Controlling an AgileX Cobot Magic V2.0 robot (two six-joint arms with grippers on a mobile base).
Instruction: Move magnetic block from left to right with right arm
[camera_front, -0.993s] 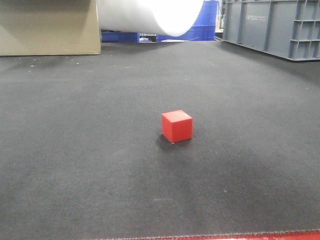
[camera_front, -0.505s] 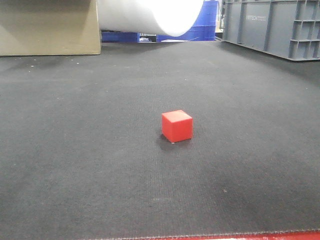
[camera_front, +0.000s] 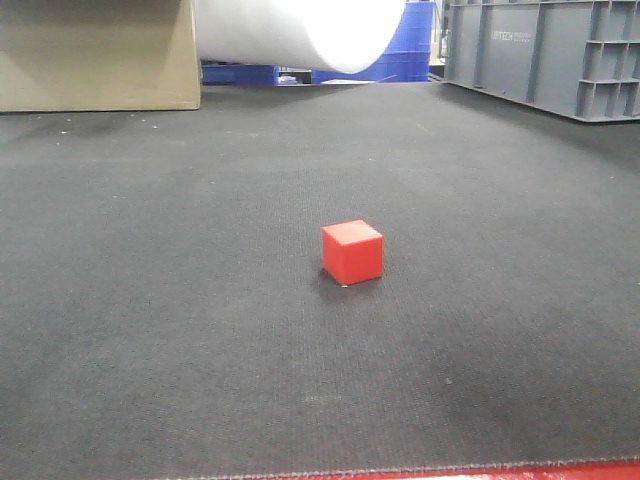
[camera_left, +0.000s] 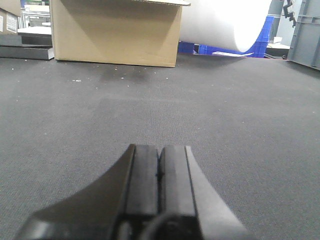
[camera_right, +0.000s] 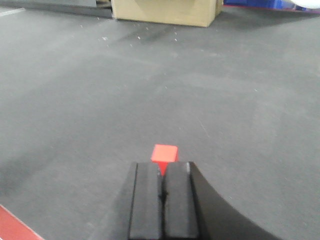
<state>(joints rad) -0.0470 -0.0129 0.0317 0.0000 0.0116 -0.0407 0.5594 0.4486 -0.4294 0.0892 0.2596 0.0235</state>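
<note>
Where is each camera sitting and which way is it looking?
Front view: low by the mat's near edge, looking across at the red block and far boxes; no robot shows.
Left wrist view: behind the left tool, jaws shut, facing the cardboard box; no block.
Right wrist view: above the right tool, jaws shut, looking down at the block just ahead.
Shared: front and right wrist see the block; all see the mat.

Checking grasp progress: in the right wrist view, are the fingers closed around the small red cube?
No: the small red cube sits on the mat beyond the right gripper, whose fingers are pressed together.
</note>
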